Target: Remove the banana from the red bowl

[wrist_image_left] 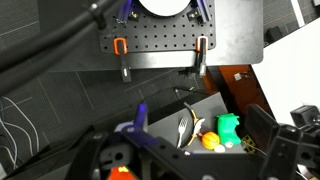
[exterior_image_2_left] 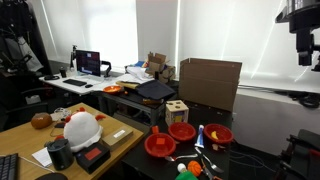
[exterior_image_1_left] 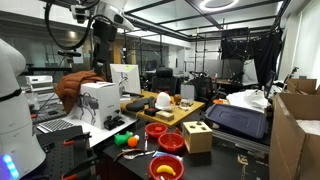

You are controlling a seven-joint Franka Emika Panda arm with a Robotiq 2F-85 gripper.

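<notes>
Exterior view, left to right: orange ball (exterior_image_1_left: 132,142) and green item (exterior_image_1_left: 119,140) sit just beside each other, lower left of centre, on the dark tabletop (exterior_image_1_left: 235,163). Next right is a cluster of three red bowls. Back bowl (exterior_image_1_left: 156,129) is highest in the frame and middle bowl (exterior_image_1_left: 171,142) is just below it. The red bowl (exterior_image_1_left: 165,167) is at the bottom edge, looking the broadest. The banana (exterior_image_1_left: 163,168) lies inside the red bowl, yellow against the red. Wooden box (exterior_image_1_left: 197,135) stands just right of the bowls. My arm (exterior_image_1_left: 100,15) is in the upper left of the frame, well above and apart from all of this.

In the exterior view from the side, the red bowl (exterior_image_2_left: 218,134) is the rightmost of the trio, lower right of centre. Its contents are too small to read there. My jaws hang in the top right corner, high over the tabletop, touching nothing.

Wrist view: my fingers (wrist_image_left: 278,148) show dark at lower left and lower right, spread wide with nothing between them, so jaws open and empty. The orange ball (wrist_image_left: 210,141) and green item (wrist_image_left: 230,128) sit lower right of centre, just beside each other.
</notes>
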